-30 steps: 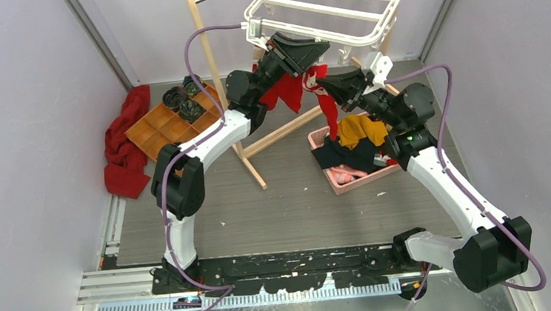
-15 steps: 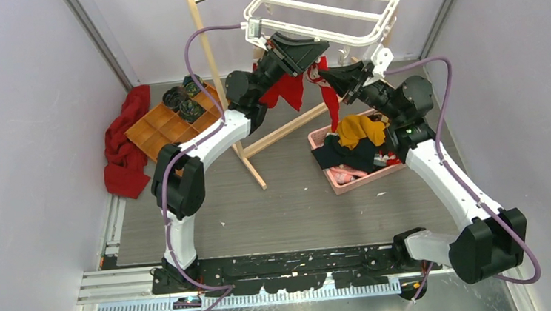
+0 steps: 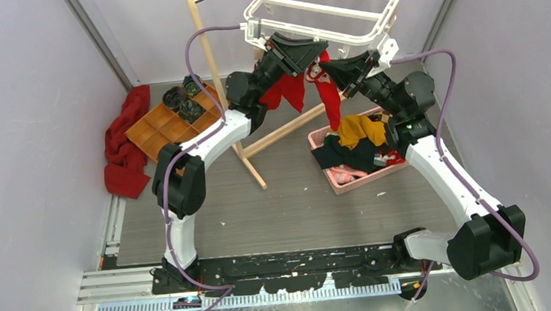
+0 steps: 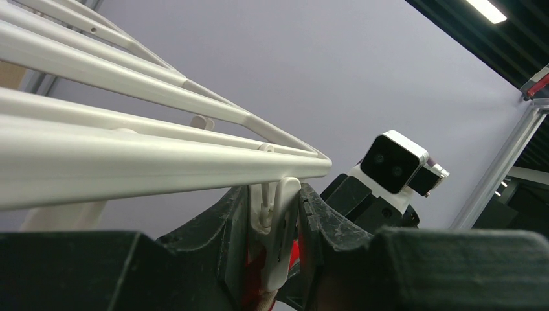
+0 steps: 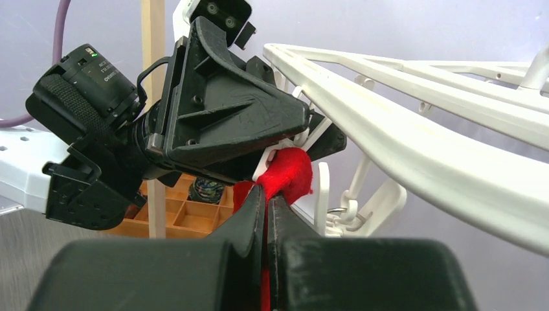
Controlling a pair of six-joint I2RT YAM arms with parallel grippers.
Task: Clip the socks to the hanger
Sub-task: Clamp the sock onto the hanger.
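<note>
- Left gripper pinches a white clip that hangs under the middle of the hanger's near edge, one finger on each side.
- Right gripper, pressed together, pinches a red sock. The sock's top is at the clip and the rest dangles below.
- A second sock hangs just left, under the left arm.
- A pink basket of garments sits on the table below the right arm.

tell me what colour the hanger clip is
The clip is white; the left wrist view shows it best.
</note>
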